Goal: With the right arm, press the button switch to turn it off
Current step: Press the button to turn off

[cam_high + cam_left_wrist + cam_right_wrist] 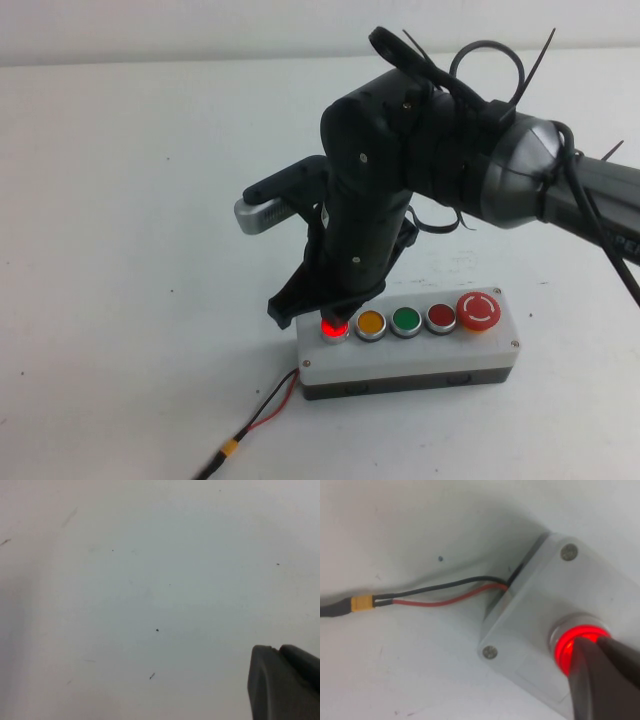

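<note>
The button switch [333, 329] is a small round red button with a silver ring, glowing, at the left end of the grey box [400, 362]. My right arm [480, 160] reaches down from the right. My right gripper [337, 314] is shut, its tips resting on the glowing button. In the right wrist view the button switch [570, 642] glows red under the dark closed fingers [600, 680]. My left gripper [274, 649] shows only in the left wrist view, shut, over bare white table.
On the box, a yellow button [370, 323], a green button [405, 321], a darker red button [440, 317] and a big red mushroom button [478, 310] follow to the right. Red and black wires [268, 407] run from the box's left end toward the front edge.
</note>
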`<control>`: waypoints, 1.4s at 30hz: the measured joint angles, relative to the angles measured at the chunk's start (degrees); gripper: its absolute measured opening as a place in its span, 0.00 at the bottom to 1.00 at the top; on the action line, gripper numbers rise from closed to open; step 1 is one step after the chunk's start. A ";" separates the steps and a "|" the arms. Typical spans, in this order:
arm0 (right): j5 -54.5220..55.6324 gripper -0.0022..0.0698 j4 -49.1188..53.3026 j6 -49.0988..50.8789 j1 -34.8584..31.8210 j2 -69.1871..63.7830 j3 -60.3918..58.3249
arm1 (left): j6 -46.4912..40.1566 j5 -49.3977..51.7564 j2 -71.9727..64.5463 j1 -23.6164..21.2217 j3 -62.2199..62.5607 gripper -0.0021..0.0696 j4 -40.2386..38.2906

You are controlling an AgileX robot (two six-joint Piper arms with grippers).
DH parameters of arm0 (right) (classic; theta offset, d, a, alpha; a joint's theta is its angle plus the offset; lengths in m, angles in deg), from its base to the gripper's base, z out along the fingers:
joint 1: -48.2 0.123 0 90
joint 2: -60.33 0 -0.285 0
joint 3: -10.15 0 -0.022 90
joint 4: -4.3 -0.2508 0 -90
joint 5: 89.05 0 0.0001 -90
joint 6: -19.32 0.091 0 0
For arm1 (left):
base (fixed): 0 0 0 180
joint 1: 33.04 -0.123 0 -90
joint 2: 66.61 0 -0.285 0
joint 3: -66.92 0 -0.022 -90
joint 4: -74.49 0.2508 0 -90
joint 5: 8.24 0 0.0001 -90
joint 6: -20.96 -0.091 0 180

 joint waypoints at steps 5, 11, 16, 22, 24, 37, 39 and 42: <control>-0.01 0.01 0.13 0.03 -0.31 -0.48 0.22 | 0.00 0.00 0.00 0.00 0.00 0.03 0.00; -0.33 0.01 0.13 0.03 -0.43 -0.85 0.67 | 0.00 0.00 0.00 0.00 0.00 0.03 0.00; -0.44 0.01 0.13 0.81 -0.43 -0.93 0.77 | 0.00 0.00 0.00 0.00 0.00 0.03 0.00; -0.44 0.01 0.13 1.38 -0.43 -0.93 0.77 | 0.00 0.00 0.00 0.00 0.00 0.03 0.00; -0.44 0.01 0.13 1.38 -0.43 -0.93 0.40 | 0.00 0.00 0.00 0.00 0.00 0.03 0.00; 0.85 0.01 -0.33 1.52 -0.53 -0.10 -0.96 | 0.00 0.00 0.00 0.00 0.00 0.03 0.00; 0.74 0.01 -0.33 1.52 -0.53 0.73 -0.96 | 0.00 0.00 0.00 0.00 0.00 0.03 0.00; 0.06 0.01 -0.37 1.52 -0.53 3.23 -1.29 | 0.00 0.00 0.00 0.00 0.00 0.03 0.00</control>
